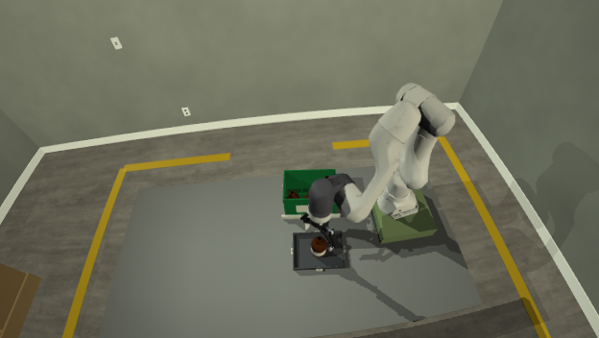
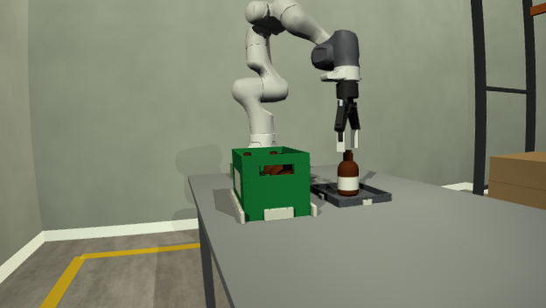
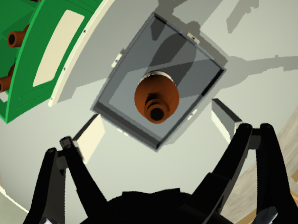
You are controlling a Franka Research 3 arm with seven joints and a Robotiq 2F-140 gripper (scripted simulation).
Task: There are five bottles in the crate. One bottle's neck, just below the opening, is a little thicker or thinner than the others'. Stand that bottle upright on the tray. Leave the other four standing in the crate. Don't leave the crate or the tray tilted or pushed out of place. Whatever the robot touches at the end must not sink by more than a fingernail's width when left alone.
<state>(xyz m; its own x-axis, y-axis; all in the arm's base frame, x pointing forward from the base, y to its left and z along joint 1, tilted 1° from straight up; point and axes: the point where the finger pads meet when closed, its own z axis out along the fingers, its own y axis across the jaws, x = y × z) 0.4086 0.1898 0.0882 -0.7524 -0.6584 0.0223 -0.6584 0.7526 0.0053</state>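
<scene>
Above the upright brown bottle (image 1: 319, 246) (image 2: 348, 175) (image 3: 156, 96), the tool (image 1: 318, 235) (image 2: 347, 141) (image 3: 155, 116) hangs spread wide, gripping nothing.
</scene>
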